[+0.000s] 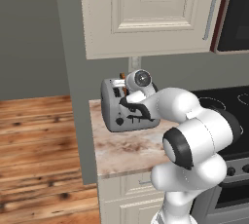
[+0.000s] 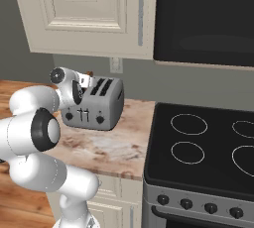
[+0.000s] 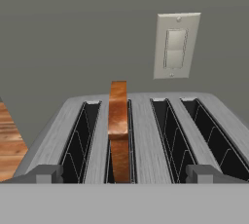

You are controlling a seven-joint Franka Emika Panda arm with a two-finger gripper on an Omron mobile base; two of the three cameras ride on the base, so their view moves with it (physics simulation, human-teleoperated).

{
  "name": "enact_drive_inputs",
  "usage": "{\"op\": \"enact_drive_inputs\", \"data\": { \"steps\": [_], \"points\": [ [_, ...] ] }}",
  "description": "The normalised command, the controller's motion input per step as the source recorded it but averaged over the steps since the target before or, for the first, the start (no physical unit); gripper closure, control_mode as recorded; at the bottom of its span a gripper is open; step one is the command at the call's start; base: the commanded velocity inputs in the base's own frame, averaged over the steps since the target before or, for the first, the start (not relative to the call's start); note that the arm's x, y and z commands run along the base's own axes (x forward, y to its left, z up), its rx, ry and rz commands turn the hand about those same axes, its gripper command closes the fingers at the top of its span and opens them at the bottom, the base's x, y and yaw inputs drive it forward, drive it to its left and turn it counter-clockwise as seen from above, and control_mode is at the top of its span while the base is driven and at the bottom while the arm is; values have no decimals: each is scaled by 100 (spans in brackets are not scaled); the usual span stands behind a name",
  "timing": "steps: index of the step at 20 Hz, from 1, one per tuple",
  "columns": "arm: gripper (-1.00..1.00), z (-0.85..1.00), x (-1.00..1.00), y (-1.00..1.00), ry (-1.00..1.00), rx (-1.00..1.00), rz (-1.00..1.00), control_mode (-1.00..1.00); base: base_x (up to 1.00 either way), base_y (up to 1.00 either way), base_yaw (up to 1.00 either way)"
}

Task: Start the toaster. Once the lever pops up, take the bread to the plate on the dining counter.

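The boxy grey-silver toaster (image 3: 141, 135) holds the brown-crusted bread slice (image 3: 118, 125) upright, risen for grasping; the gripper (image 3: 124, 174) hovers above, fingers spread, clasping nothing.

No text, label, brand, number or sign can be read in any view; the toaster (image 2: 93, 104) front carries two knobs and two slider slots with no legible marking; the stove (image 2: 203, 147) shows plain ring outlines on its top and unmarked knobs on its front; the wall switch plate (image 3: 176, 46) is blank; the cabinet doors (image 1: 151, 11) bear no lettering.
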Motion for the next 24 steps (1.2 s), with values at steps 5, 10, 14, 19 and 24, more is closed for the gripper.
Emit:
{"op": "enact_drive_inputs", "data": {
  "steps": [5, 10, 14, 19, 24],
  "points": [
    [-100, 0, 0, 0, 0, 0, 0, -100, 0, 0, 0],
    [-100, 0, 0, 0, 0, 0, 0, -100, 0, 0, 0],
    [-100, 0, 0, 0, 0, 0, 0, -100, 0, 0, 0],
    [-100, 0, 0, 0, 0, 0, 0, -100, 0, 0, 0],
    [-100, 0, 0, 0, 0, 0, 0, -100, 0, 0, 0]
  ]
}}
